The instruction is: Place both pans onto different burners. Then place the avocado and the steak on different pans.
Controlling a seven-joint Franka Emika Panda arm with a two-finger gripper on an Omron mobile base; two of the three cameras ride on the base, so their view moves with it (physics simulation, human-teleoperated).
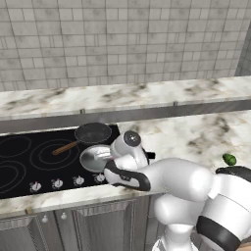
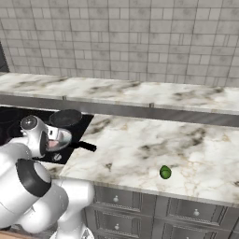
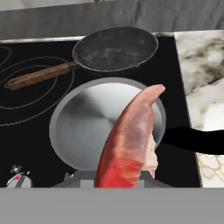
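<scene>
The white arm folds low and forward over the front of the counter, its wrist bent down so the hand hangs above the right end of the black cooktop (image 1: pixel 29 157). The gripper (image 3: pixel 124 186) sits at the bottom of the hand view with the steak (image 3: pixel 129 140) rising from it, a pinkish-red slab standing on edge and curving up over the silver pan (image 3: pixel 87 124); the jaws look clamped on the steak, though the fingertips themselves are hidden behind the meat. In the right base view a sliver of red shows under the wrist, above that same pan. The silver pan lies near the front right of the cooktop, its black handle (image 3: pixel 192 140) pointing right across the glass edge onto the marble counter (image 2: pixel 154 140). Just behind it sits the dark pan (image 3: pixel 116 48), close to but apart from the silver one, its wooden handle (image 3: pixel 39 76) reaching left over a set of burner rings (image 3: pixel 26 94). More rings (image 1: pixel 12 147) lie open on the left side of the glass. A row of small knobs (image 1: pixel 56 184) runs along the front edge of the cooktop, just ahead of the silver pan. The avocado (image 2: pixel 165 172) rests alone on the marble well to the right, near the counter's front edge, with wide bare stone between it and the cooktop. Behind the counter a raised marble ledge runs below the tiled wall (image 1: pixel 122 44).
</scene>
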